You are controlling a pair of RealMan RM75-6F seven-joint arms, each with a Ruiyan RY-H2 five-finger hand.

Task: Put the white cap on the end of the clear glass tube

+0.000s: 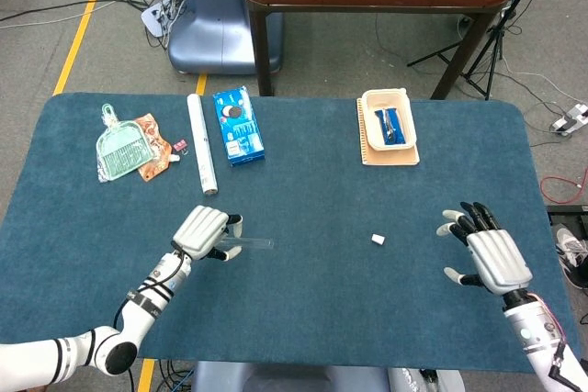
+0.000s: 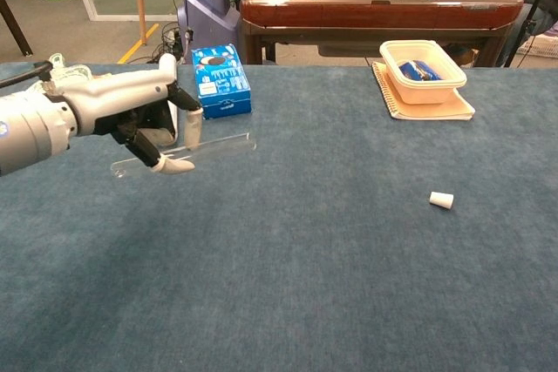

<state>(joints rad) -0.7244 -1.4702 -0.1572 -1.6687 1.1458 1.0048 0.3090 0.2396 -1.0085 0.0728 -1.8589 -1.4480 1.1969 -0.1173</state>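
We see the clear glass tube [image 2: 187, 152] pinched in our left hand [image 1: 202, 230], apparently clear of the table [image 1: 303, 300]. The white cap [image 1: 378, 240] lies mid-table. Our right hand [image 1: 489, 254], absent from the chest view, hovers with fingers spread, empty.

Left hand [image 1: 200, 229] gripping, right hand [image 1: 493, 258] spread.

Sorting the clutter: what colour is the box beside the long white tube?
Blue box, clearest in the chest view.

Clear glossy glass tube [image 2: 187, 151], matt white cap [image 2: 441, 200], napped blue cloth table [image 2: 331, 285]
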